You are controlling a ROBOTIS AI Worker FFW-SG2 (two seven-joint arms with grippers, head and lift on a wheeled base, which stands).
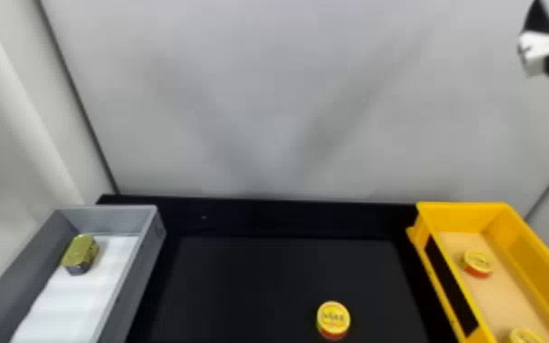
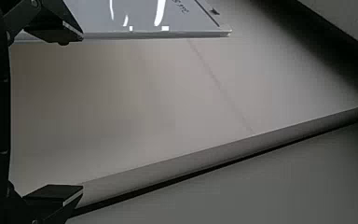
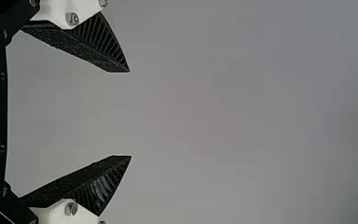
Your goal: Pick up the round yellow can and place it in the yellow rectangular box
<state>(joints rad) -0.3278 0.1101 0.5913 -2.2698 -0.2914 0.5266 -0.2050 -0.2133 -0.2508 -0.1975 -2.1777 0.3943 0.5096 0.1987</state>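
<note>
The black table holds 1 yellow can, the yellow box apparently 2.

The head view looked forward and down. Wrist views looked past close fingers; head and right shared the right gripper.

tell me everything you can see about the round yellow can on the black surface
The short, round yellow can has a printed yellow top and a red lower side; its material is unclear. It sits upright on the black surface, nearer the yellow rectangular box than the gray rectangular one, with nothing gripping it.
</note>
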